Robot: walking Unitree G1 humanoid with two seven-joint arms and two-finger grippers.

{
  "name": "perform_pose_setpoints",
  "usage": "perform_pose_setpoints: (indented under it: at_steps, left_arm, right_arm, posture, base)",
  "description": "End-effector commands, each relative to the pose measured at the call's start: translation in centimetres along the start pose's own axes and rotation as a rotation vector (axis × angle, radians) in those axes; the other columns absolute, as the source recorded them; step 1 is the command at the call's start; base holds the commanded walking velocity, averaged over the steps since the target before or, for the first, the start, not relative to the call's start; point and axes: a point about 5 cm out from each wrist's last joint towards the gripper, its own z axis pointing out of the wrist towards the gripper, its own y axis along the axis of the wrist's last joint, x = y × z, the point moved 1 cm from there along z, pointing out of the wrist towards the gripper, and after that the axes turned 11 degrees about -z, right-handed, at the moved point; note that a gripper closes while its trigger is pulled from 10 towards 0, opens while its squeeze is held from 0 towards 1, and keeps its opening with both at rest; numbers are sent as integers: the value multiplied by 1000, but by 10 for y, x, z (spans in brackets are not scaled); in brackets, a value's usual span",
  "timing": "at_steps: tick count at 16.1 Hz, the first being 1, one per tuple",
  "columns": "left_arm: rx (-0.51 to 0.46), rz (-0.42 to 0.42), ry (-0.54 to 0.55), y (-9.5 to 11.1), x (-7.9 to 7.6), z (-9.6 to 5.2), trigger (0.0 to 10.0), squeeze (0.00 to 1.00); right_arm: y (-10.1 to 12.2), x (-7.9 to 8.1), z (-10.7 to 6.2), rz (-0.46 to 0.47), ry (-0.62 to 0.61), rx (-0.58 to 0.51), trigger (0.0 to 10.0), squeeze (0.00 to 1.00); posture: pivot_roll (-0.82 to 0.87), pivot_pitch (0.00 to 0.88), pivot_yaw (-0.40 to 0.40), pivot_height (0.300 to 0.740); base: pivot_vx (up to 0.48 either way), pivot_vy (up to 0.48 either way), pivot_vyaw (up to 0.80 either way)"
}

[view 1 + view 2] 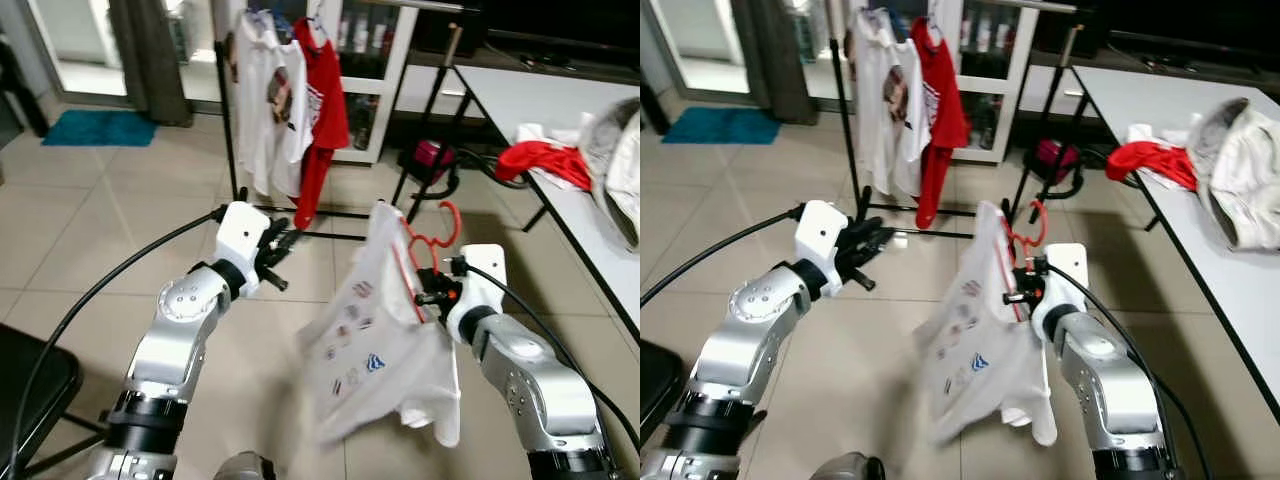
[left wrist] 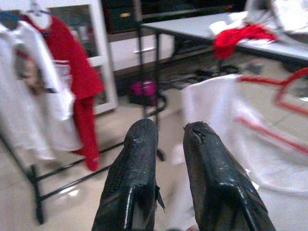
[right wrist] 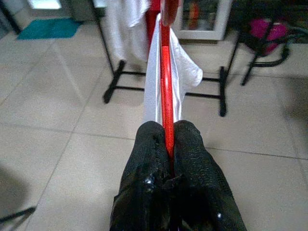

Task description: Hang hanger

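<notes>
The left pincer (image 1: 283, 262) is held out at chest height, its two fingers (image 2: 137, 173) slightly apart and holding nothing. Beyond it stands the black clothes rack (image 1: 228, 130), already carrying a white T-shirt (image 1: 268, 100) and a red T-shirt (image 1: 322, 110). To the right of those, the right pincer (image 3: 168, 144) is clenched on the red hanger (image 1: 432, 243), which carries a white shirt (image 1: 365, 330) drooping below the arm. So the hanger is picked up and in the air, but its hook is well short of the rail; as I judge it, the carry to the rack and the hooking are both left.

The tiled floor (image 1: 120, 220) between robot and rack looks open. On the far right the white surface (image 1: 560, 110), with a red cloth (image 1: 545, 160) and pale clothes (image 1: 615, 160) on it, runs near the right arm, and its edge limits any swing that way. The rack's foot bars (image 3: 168, 91) lie low ahead.
</notes>
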Motion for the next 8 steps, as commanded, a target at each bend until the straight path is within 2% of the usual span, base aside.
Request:
perform_pose_setpoints:
  at_steps: [1, 3, 4, 5, 6, 7, 8]
  left_arm:
    - [-25, 3, 62, 4, 0, -1, 10000, 0]
    - [-46, -33, 97, 4, -4, -2, 10000, 0]
    - [-40, -36, 110, 2, -8, -2, 10000, 0]
    - [-52, -54, 112, 1, -13, 0, 10000, 0]
    - [-63, -61, 110, 1, -16, 0, 10000, 0]
    - [-73, -36, 125, 2, -19, 2, 10000, 0]
    - [-82, -36, 129, 2, -21, 3, 10000, 0]
  right_arm:
    - [3, -9, -2, 11, -57, -34, 0, 0]
    - [4, -11, -2, 9, -89, -50, 0, 0]
    - [5, -11, -2, 22, -102, -64, 0, 0]
    - [8, -9, -2, 75, -102, -97, 0, 0]
    - [10, -9, -2, 66, -112, -107, 0, 0]
    - [9, -10, -1, 65, -164, -102, 10000, 0]
    - [9, -9, -1, 70, -171, -99, 10000, 0]
  posture:
    - [-6, 0, -70, 740]
    - [-11, 0, -63, 740]
    - [-17, 0, -55, 740]
    - [-24, 0, -47, 740]
    - [-24, 0, -47, 740]
    - [-26, 0, -42, 740]
    - [-26, 0, -42, 740]
  base:
    - [0, 0, 0]
    - [0, 0, 0]
    - [0, 0, 0]
    - [0, 0, 0]
    - [0, 0, 0]
    - [0, 0, 0]
    - [0, 0, 0]
